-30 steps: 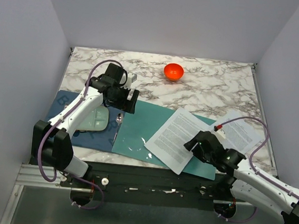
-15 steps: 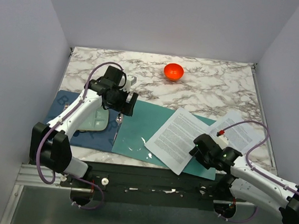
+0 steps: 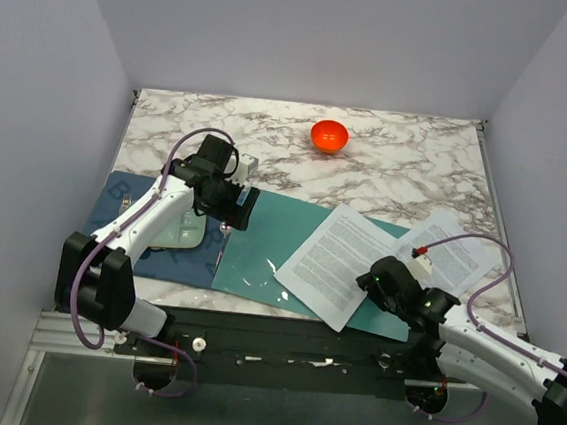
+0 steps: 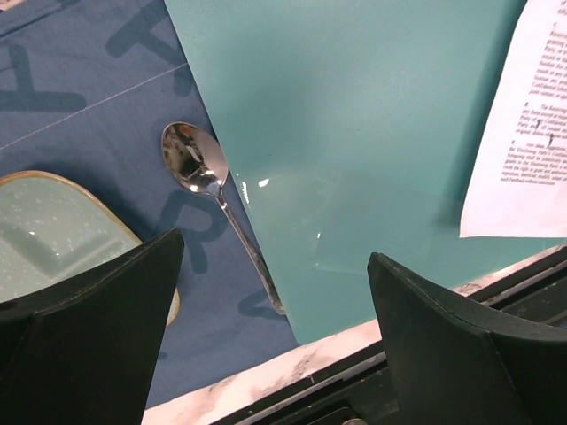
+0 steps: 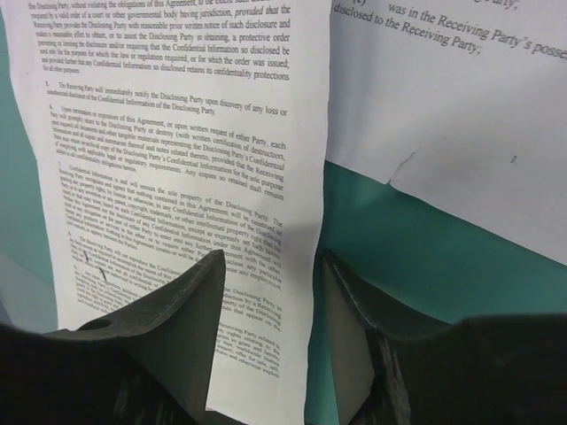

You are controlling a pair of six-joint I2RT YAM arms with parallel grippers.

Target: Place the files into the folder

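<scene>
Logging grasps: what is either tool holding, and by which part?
Nothing held. Left tool open over flat teal folder; right tool open, straddling edge of white printed paper sheet.

Centre of the frame: a folder point(image 3: 261, 240) lies flat on the table point(image 3: 409, 164). One sheet point(image 3: 334, 263) rests on its right half. A second sheet point(image 3: 456, 251) lies farther right, overlapping the folder's right edge. Left of the folder, a mat point(image 3: 123, 207) carries a tray point(image 3: 179, 231). A spoon point(image 4: 199, 168) lies on the mat, just beside the folder's left edge. Upper centre, well apart: a bowl point(image 3: 329, 135).
</scene>
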